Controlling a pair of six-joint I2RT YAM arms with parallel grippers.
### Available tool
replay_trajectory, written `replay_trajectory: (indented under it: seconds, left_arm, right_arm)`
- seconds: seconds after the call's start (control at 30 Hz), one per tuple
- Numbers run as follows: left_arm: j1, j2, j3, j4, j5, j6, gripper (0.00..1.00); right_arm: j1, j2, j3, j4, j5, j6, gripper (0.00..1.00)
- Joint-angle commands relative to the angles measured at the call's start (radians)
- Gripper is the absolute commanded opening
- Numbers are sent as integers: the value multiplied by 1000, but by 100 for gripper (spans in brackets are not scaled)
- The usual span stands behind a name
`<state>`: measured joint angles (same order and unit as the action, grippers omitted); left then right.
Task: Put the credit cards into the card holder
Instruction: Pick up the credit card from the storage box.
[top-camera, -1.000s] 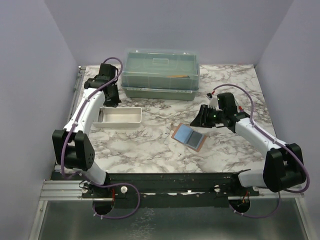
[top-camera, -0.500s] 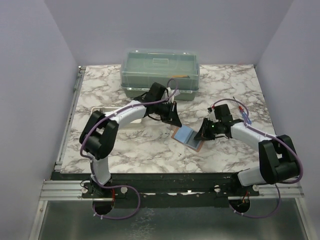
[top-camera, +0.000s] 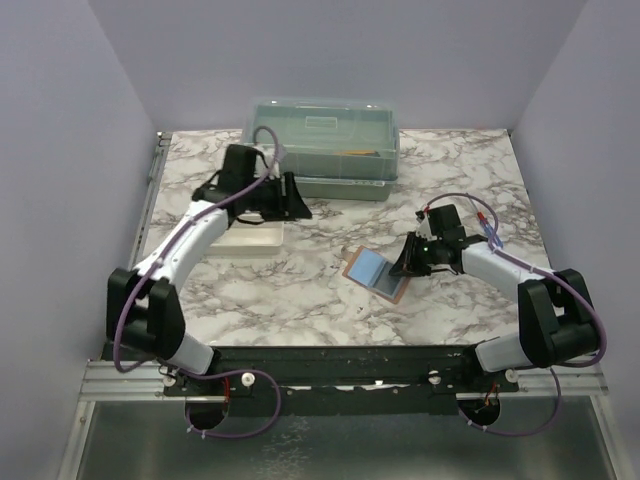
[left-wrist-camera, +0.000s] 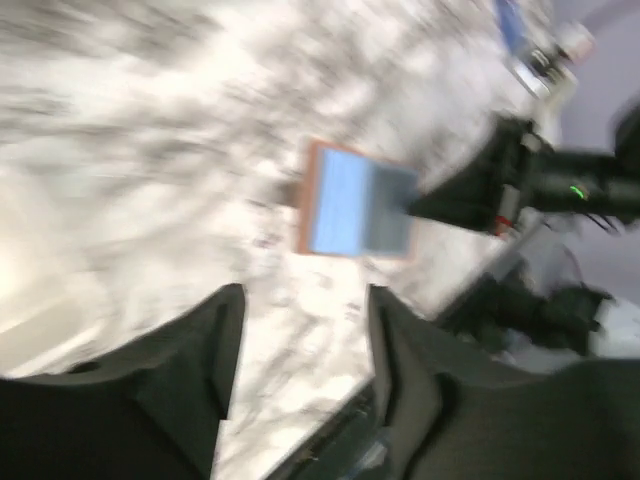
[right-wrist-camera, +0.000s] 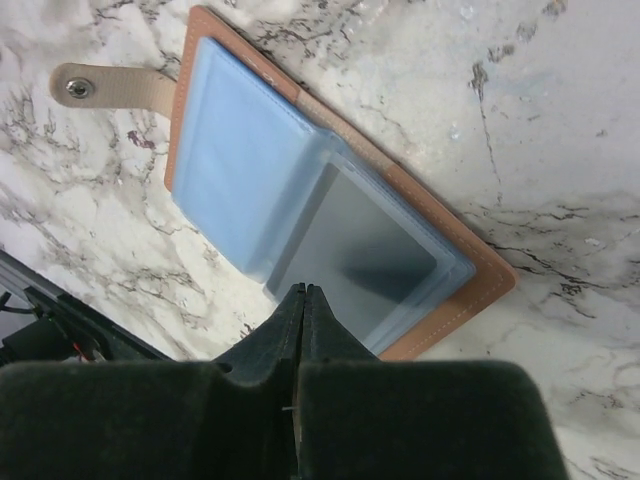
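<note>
Top external view: my left tool (top-camera: 292, 196) has swung away from above the card holder (top-camera: 378, 271) and is back over the near end of the white tray (top-camera: 252, 238), well apart from the holder. Its fingers, shut a second ago, now stand apart with nothing between them. My right tool (right-wrist-camera: 303, 292) has gone the other way: partly spread a second ago, its tips are now pinched together and grip nothing, resting at the holder's near edge.

The holder lies open and flat on the bench (top-camera: 300, 295), snap tab (right-wrist-camera: 105, 85) out to one side. A dark card (right-wrist-camera: 360, 262) sits inside the bluish pocket nearest my right tool. I judge that one card has gone in, that my right tool is nudging it home or steadying the holder, and that my left is going for another.
</note>
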<state>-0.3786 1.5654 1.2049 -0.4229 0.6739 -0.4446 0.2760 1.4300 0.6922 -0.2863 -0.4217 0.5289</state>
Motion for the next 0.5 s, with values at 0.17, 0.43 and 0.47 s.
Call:
replay_trajectory:
  seconds: [0.17, 0.43, 0.47]
  left_arm:
    - [181, -179, 90, -427, -1009, 213, 81]
    - [247, -18, 118, -454, -1199, 163, 83]
    - [249, 3, 121, -456, -1212, 154, 83]
  right_arm:
    - [2, -5, 65, -40, -9, -83, 3]
    - [2, -27, 83, -53, -30, -104, 3]
    - [1, -29, 82, -52, -33, -104, 3]
